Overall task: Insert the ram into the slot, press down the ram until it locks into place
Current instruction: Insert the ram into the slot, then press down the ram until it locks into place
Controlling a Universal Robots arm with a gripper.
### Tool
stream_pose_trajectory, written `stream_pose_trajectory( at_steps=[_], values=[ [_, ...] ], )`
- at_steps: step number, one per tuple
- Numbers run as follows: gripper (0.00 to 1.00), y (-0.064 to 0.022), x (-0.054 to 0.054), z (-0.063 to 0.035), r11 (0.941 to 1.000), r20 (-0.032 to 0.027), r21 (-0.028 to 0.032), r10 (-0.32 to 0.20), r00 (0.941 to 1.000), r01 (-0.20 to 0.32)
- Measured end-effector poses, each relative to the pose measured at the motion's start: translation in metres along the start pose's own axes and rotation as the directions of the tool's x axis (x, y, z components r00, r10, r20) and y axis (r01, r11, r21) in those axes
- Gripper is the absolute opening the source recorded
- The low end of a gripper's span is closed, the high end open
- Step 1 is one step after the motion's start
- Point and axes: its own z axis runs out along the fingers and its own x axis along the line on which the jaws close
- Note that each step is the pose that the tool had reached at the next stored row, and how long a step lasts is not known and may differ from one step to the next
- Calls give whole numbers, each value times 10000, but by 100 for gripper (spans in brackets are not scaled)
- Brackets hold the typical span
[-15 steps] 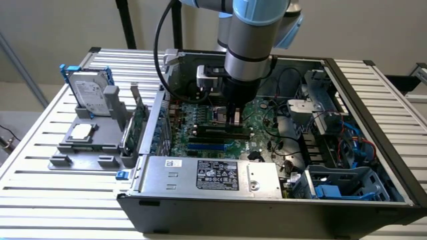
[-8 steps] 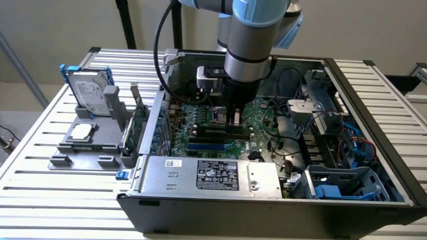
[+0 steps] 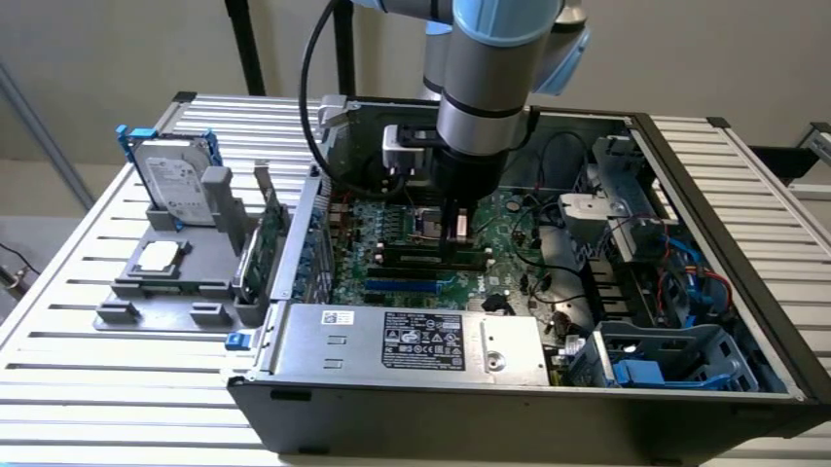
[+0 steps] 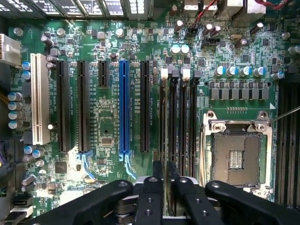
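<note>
Between the jaws, the ram (image 4: 164, 140)

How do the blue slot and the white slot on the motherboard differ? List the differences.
Colour: the blue slot is blue, the white slot white. Width: the white slot is broader, the blue slot thin. Place: the blue slot sits between black slots, the white slot beside capacitors. Both lie parallel and empty.

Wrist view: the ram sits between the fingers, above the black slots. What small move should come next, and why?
Probably a short, slow move straight down. The gripper grips the ram edge-on, and its thin edge seems lined up with the slot directly ahead of the fingers. The ram does not look seated yet.
</note>
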Motion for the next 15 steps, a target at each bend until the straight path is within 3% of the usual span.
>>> stream_pose_trajectory(
  at_steps=[5,7,8,15],
  values=[
    [20,32,-4,-162,10000,13,-1,0,10000,0],
    [18,45,-4,-166,10000,20,0,0,10000,0],
    [12,49,-4,-165,10000,21,-1,0,10000,0],
    [11,50,-4,-166,10000,19,-2,0,10000,0]
  ],
)
